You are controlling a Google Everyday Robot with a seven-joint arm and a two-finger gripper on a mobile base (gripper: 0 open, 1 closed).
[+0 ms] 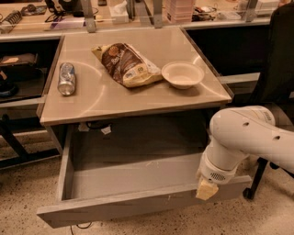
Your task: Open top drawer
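The top drawer (133, 176) is a wide grey drawer pulled far out from under the beige table (138, 98). Its shallow grey tray is open to view and holds nothing I can see. Its flat front (115, 209) faces down toward the floor edge of the view. My white arm comes in from the right. My gripper (206, 189) sits at the right end of the drawer front, touching or just over its top edge. Only a cream-coloured tip of it shows.
On the table top lie a silver can (67, 78), a brown snack bag (127, 64) and a white bowl (182, 74). A dark chair (275, 69) stands at the right. A cluttered bench (115, 13) runs along the back. Speckled floor lies in front.
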